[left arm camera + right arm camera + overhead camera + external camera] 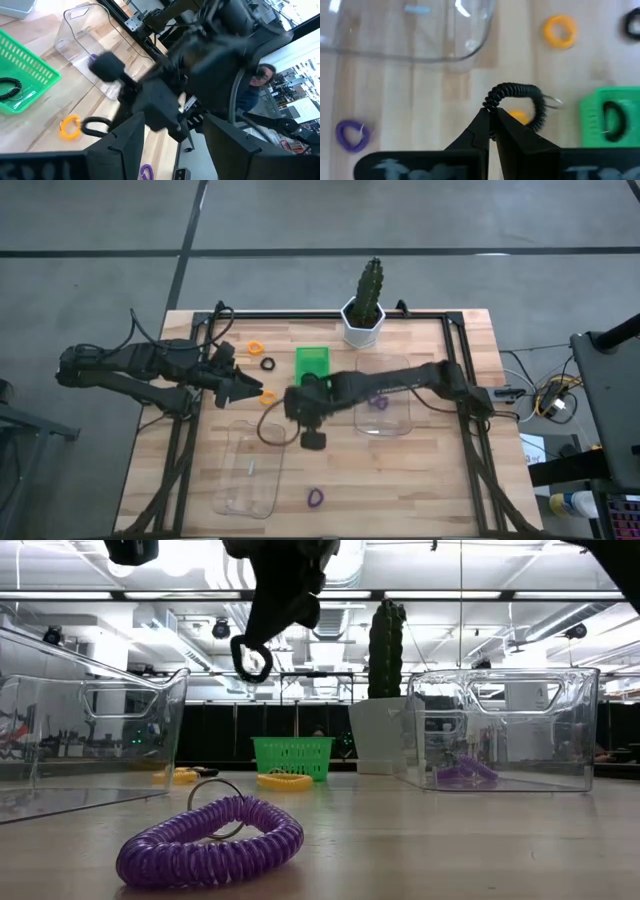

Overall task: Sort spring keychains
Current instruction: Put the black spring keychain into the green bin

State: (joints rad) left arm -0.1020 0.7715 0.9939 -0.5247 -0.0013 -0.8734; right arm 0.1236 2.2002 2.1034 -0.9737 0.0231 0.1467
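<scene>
My right gripper (491,131) is shut on a black spring keychain (520,92), above the table between the green tray (312,363) and the near-left clear box (250,465); it hangs high in the low view (250,655). My left gripper (175,150) is open, left of the right one (245,387), touching nothing. Orange keychains (255,347) (267,396) and a black one (268,364) lie on the table. One black keychain (612,117) lies in the green tray. A purple one (210,840) lies near the near edge, and two more are in the right clear box. My right gripper pinches the black keychain's coil at one end of its arc (492,104) between the tips of its two fingers, coming from above and pointing down. The keychain is lifted clear of the table, and its small metal ring (554,102) sticks out at the far side of the loop.
A potted cactus (366,305) stands at the far edge. The right clear box (383,395) sits under my right arm. A dark cable loop (270,430) hangs by the right wrist. Bare wood (400,480) lies toward the near right.
</scene>
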